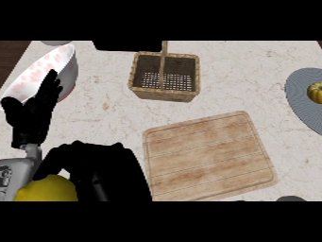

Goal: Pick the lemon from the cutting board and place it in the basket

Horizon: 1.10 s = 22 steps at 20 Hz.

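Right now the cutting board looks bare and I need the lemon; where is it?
In the head view the lemon is at the lower left, off the cutting board, against the right hand whose fingers curl beside it.

The lemon is half hidden: black fingers of the right hand cover its right side and the lower edge cuts its underside. That hand's forearm is out of view. The left hand covers part of the bowl, whose top the upper edge crops. The plate runs off the right edge. A dark object behind the basket is cropped and can't be identified.
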Tool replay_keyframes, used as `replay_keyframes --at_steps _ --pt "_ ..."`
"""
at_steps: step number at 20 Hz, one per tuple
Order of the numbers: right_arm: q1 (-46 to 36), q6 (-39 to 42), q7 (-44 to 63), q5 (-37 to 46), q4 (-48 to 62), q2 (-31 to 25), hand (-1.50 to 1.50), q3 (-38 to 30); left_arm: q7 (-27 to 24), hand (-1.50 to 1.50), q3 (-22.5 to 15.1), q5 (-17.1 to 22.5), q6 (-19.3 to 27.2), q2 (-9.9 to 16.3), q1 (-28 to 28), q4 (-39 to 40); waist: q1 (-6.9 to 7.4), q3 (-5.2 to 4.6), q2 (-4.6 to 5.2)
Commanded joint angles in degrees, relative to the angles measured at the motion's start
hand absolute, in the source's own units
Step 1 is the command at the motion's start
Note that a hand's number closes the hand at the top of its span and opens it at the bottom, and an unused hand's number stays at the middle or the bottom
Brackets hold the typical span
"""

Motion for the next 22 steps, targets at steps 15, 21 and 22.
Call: replay_keyframes --at_steps 15,21,22 --pt "-38.32 -1.04 8.96 -13.37 34.69 0.35 1.50 -13.78 1.23 0.00 -0.04 -0.52 0.99 -0.90 -1.80 -0.73 0.34 0.02 0.65" --pt "-40.17 1.91 0.12 -19.68 47.13 0.36 1.50 -15.21 -0.50 0.00 0.56 0.24 -0.92 0.02 -1.46 0.02 0.19 0.02 1.10" --pt "-41.13 1.18 1.30 -21.80 47.19 0.36 1.50 -12.41 -1.04 0.00 0.20 0.16 -0.86 -0.60 -1.43 0.47 0.72 -0.02 1.11"
